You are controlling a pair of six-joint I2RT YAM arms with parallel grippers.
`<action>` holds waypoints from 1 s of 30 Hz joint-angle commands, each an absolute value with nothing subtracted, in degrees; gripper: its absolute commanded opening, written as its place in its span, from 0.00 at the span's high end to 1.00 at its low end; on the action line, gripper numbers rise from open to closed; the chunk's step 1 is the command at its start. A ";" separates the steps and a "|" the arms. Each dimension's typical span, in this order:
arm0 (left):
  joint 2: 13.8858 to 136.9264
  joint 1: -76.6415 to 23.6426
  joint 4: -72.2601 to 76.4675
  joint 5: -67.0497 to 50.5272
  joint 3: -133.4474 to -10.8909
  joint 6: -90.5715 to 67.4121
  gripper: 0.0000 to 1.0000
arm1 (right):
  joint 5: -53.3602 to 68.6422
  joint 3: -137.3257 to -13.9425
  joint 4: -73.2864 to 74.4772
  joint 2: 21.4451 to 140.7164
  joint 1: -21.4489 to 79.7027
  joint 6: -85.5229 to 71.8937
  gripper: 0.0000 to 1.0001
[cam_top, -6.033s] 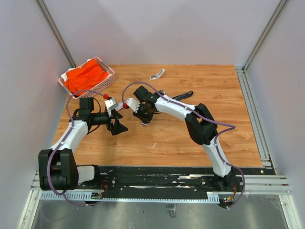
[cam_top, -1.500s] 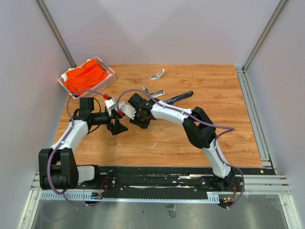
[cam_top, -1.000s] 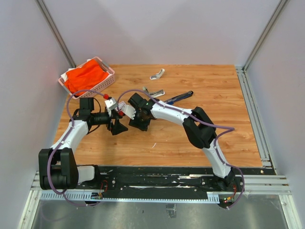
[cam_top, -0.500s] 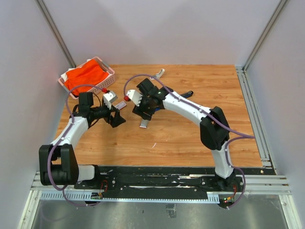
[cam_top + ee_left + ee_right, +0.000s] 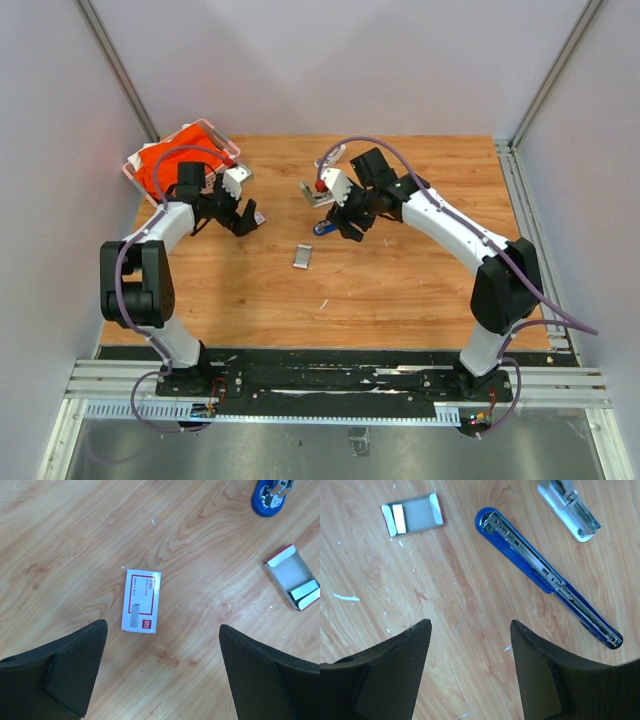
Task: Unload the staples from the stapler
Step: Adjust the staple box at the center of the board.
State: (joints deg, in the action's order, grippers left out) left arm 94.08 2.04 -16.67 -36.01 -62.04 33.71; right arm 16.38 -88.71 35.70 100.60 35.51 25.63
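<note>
The blue stapler point(image 5: 545, 572) lies opened flat on the wood, its metal rail exposed; from above only its blue end point(image 5: 322, 228) shows below my right gripper point(image 5: 347, 215). That gripper point(image 5: 470, 625) hangs open over bare wood just short of the stapler. A silvery strip that looks like staples point(image 5: 398, 520) lies in a small open red-edged tray point(image 5: 412, 520), also seen in the left wrist view as staples point(image 5: 305, 590). My left gripper point(image 5: 162, 630) is open and empty above a flat white red-labelled box point(image 5: 141, 607). From above the left gripper point(image 5: 240, 214) is left of centre.
A white stapler point(image 5: 567, 507) lies beyond the blue one, near the back point(image 5: 330, 155). A pink basket point(image 5: 228, 172) holding orange cloth sits at the back left. The tray point(image 5: 303, 257) rests mid-table. A thin silver sliver point(image 5: 346, 597) and white flecks dot the wood.
Both grippers have drawn apart from the middle and moved toward the back, left arm leftward, right arm rightward. The tray now lies clear of both grippers. The right jaws have widened.
</note>
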 commanded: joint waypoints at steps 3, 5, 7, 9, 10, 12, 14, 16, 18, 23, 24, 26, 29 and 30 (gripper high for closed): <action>95.75 -3.29 -19.69 -32.11 -63.55 36.93 0.02 | 19.97 -79.81 31.34 97.96 34.60 35.44 0.33; 94.97 -6.58 -17.03 -28.13 -61.40 35.57 0.02 | 21.27 -77.46 29.11 96.99 34.11 35.47 0.33; 94.33 -10.13 -13.41 -21.83 -59.13 33.14 0.02 | 22.80 -76.08 28.08 95.91 33.65 35.21 0.33; 94.56 -12.79 -11.50 -17.11 -58.21 31.27 0.02 | 23.62 -75.29 27.57 94.51 33.22 35.07 0.33; 94.81 -13.87 -10.33 -14.76 -57.88 29.96 0.02 | 24.01 -74.87 27.29 93.53 32.96 34.93 0.33; 95.77 -15.79 -9.13 -10.57 -57.70 28.91 0.02 | 24.92 -74.09 26.74 91.33 32.11 34.72 0.33; 96.47 -17.66 -7.02 -4.76 -57.14 28.23 0.02 | 25.43 -73.53 26.55 88.92 31.11 34.48 0.33; 97.39 -19.30 -5.71 -0.95 -57.02 28.00 0.02 | 25.40 -73.03 26.59 86.32 29.99 34.27 0.33; 98.44 -20.58 -4.95 2.29 -57.51 27.26 0.02 | 25.33 -72.04 26.47 83.59 28.89 34.41 0.33; 100.74 -22.78 -5.39 6.85 -59.62 26.53 0.02 | 24.06 -68.12 24.51 76.12 27.01 33.92 0.31; 100.92 -23.28 -5.35 7.53 -59.74 26.37 0.02 | 23.62 -67.08 23.57 74.67 26.72 33.85 0.29; 101.14 -24.15 -5.36 8.30 -60.02 25.94 0.02 | 22.44 -64.72 21.71 72.23 26.25 33.74 0.26; 101.24 -25.58 -5.55 8.76 -60.14 25.44 0.02 | 21.89 -62.38 19.56 69.97 25.34 33.28 0.24; 101.25 -26.04 -5.47 8.86 -60.05 25.41 0.02 | 22.04 -61.94 19.16 69.57 25.03 33.09 0.24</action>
